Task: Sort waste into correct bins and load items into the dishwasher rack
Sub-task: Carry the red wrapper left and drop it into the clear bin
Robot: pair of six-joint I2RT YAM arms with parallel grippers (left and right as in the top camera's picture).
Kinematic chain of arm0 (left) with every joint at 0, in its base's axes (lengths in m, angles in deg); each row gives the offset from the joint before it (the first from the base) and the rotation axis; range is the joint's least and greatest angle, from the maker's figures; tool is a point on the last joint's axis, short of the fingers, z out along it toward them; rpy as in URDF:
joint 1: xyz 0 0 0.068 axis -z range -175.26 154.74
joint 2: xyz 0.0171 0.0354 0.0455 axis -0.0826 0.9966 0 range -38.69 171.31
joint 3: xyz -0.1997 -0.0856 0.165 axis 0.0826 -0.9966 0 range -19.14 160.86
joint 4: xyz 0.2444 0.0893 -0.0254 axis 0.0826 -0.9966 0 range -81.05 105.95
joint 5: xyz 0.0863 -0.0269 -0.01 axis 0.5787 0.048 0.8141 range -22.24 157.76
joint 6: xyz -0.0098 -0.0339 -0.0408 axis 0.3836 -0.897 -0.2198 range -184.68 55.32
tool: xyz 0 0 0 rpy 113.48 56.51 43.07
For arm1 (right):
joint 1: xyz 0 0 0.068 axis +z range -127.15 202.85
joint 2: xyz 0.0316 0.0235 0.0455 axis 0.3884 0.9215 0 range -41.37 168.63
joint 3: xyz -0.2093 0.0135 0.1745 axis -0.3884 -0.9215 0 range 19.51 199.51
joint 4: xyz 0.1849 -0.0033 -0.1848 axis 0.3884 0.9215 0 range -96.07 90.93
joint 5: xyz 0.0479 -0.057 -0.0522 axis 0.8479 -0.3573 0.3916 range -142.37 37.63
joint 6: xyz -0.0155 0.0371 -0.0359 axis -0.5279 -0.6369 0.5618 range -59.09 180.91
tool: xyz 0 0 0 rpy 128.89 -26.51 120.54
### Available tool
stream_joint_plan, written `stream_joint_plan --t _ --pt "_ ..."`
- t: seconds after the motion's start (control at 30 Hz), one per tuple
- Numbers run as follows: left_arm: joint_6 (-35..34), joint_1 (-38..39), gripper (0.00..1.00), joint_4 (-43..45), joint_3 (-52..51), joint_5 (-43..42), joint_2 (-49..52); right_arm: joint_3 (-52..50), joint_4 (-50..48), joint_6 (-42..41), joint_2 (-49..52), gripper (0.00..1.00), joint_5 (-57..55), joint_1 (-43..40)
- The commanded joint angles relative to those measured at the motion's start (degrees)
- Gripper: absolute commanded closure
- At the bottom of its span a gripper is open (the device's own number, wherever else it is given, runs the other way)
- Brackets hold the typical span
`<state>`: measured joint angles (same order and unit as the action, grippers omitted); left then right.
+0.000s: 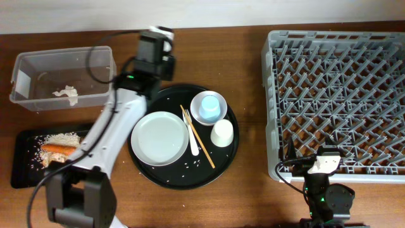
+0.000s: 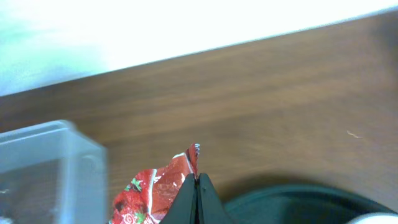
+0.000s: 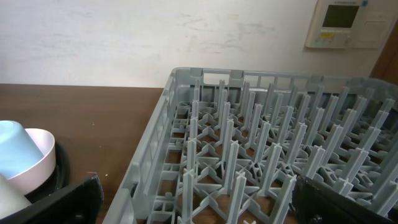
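The bench (image 1: 253,190) is brown wood with a visible grain and a dull sheen. The dishwasher rack (image 1: 271,107) is grey moulded plastic, matt, with smooth pegs. The tub (image 1: 63,53) is clear plastic, slightly cloudy. The tissue (image 1: 66,94) in it is soft, crumpled white paper. The wrapper (image 2: 149,190) is thin red-and-white film, crinkled and shiny. The left claw (image 2: 198,183) is matt black. The round tray (image 1: 171,180) is smooth black with a faint gloss. The plate (image 1: 159,138), small white cup (image 1: 222,133) and light blue cup (image 1: 209,106) look smooth and glossy; ceramic or plastic, I cannot tell. The chopsticks (image 1: 205,154) are pale bare wood. The fork (image 1: 193,144) is white plastic.
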<state>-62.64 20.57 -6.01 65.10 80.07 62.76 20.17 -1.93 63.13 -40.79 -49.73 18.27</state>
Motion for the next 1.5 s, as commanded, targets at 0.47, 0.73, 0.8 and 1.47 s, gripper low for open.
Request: stream_joint_plan --t 0.47,0.73,0.8,1.47 --pt "-13.4 -31.8 0.2 8.7 1.8 -19.2 4.2 -0.3 0.2 0.4 -0.4 0.01 -0.3 -0.3" --pt "-24.8 -31.9 0.01 -0.9 1.8 -26.8 -7.3 -0.3 0.2 0.3 -0.4 0.01 -0.3 -0.3" --pt "-29.4 -31.9 0.01 -8.0 1.8 -28.1 -11.2 -0.3 0.2 0.4 -0.4 0.02 -0.3 -0.3" --pt "-39.8 -39.6 0.01 -49.1 1.5 -15.9 -17.0 -0.3 0.2 0.4 -0.4 0.01 -0.3 -0.3"
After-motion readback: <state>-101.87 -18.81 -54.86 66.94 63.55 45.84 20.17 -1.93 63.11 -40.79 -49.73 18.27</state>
